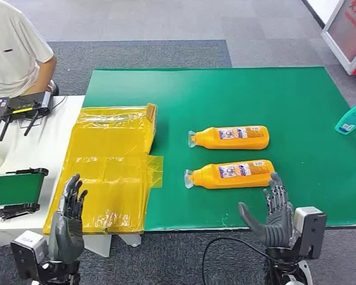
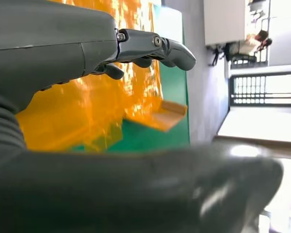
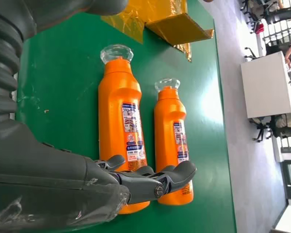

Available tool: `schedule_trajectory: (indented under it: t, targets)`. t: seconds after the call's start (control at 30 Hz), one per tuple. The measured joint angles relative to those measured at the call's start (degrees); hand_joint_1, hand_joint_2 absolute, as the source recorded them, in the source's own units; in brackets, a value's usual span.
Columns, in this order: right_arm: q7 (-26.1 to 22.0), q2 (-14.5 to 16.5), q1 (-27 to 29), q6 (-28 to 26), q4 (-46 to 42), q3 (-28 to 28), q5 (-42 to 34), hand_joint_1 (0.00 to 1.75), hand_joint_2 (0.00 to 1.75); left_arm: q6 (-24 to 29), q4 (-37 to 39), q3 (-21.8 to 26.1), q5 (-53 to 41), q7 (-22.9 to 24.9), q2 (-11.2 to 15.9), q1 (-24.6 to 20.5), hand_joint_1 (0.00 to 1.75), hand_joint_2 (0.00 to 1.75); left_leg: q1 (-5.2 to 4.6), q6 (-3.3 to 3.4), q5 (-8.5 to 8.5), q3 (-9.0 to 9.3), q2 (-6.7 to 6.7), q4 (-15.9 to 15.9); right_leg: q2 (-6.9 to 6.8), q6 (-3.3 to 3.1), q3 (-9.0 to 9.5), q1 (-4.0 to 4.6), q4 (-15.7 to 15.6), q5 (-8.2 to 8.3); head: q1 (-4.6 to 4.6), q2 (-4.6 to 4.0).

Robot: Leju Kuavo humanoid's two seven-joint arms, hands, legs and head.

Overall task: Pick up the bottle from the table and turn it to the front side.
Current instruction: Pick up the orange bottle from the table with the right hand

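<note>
Head view: two orange bottles lie flat on the green table [image 1: 301,95]; near bottle [image 1: 232,174] at 11 o'clock of the right hand [image 1: 271,215], which is empty, fingers spread. Left hand [image 1: 69,215] likewise released. Right wrist view: near bottle [image 3: 122,126] shows its label and clear cap; judged rigid, smooth, slippery; grip mid-body. Left wrist view adds yellow plastic sheet [image 2: 96,107].
</note>
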Motion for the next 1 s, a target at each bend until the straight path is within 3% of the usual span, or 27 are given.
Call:
schedule_trajectory:
  t: [0.37, 0.83, 1.0]
  targets:
    - [0.67, -1.12, -3.76, 0.31, 3.77, -0.11, 0.58, 0.0, 1.75, -4.66, 0.35, 7.25, -0.94, -0.29, -2.98, 0.02, 0.0, 1.75, 0.0, 0.0, 0.0, -0.01, 0.0, 0.0, 0.0, 0.0, -0.03, 0.0, 0.0, 0.0, 0.0, 0.0]
    - [0.56, -1.7, -5.13, -1.5, 5.71, -0.42, 5.48, 0.0, 1.75, -7.42, 0.37, 10.21, -1.34, -0.9, -4.57, 0.2, 0.0, 1.75, 0.0, 0.0, -0.01, -0.01, 0.0, 0.0, 0.0, 0.0, -0.02, 0.0, 0.0, -0.01, 0.01, 0.0]
    - [2.04, -2.81, -5.62, -3.39, 5.76, -0.42, 11.41, 0.0, 1.75, -9.63, 0.37, 10.84, -0.25, -0.85, -4.97, 0.56, 0.0, 1.75, 0.0, 0.0, -0.01, -0.01, 0.0, 0.0, 0.0, 0.0, -0.02, 0.0, 0.0, -0.01, 0.0, 0.0]
